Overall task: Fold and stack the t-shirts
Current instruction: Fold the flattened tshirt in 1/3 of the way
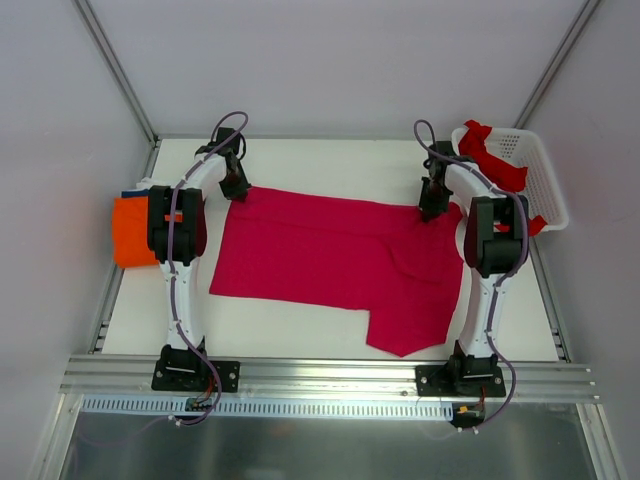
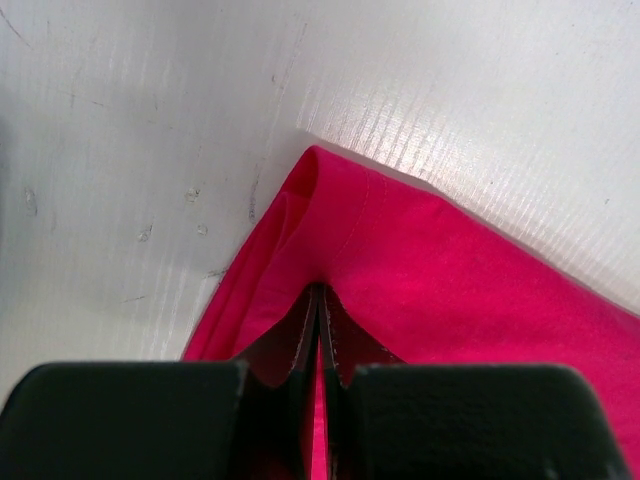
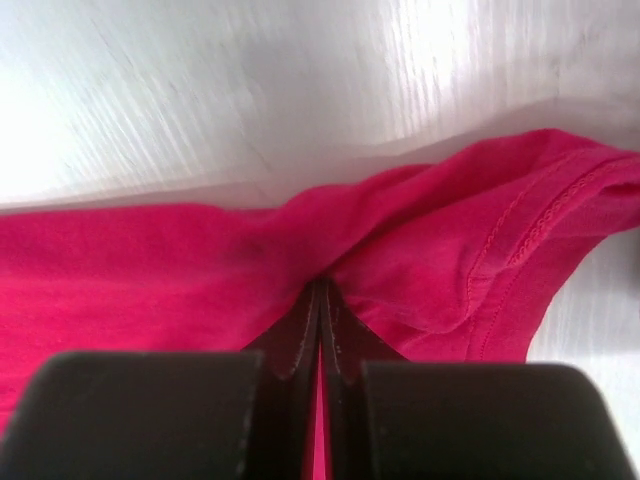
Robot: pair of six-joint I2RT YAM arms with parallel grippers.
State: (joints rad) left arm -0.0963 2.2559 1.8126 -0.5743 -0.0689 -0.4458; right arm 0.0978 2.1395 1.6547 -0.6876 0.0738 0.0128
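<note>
We see a crimson-pink soft cloth t-shirt (image 1: 330, 255) spread flat across the middle of the white desk (image 1: 300, 335). Its far edge runs between our two arms, and a flap of it reaches toward the near edge on the right.

Our left claw (image 2: 319, 292) is clamped on the shirt's far left corner, with the fingers pressed together and a fold of pink cloth pinched between them. Our right claw (image 3: 320, 287) grips the far right edge of the same shirt, close to a stitched hem. The cloth bunches up a little around its fingertips.

At the left edge of the desk lies a folded orange cloth rectangle (image 1: 128, 232). A sliver of navy fabric (image 1: 132, 190) shows just behind it, and we cannot tell how that piece is folded.

On the far right stands a white plastic lattice basket (image 1: 548, 180). A brighter red shirt (image 1: 495, 160) lies crumpled in it, partly draped over the rim.
</note>
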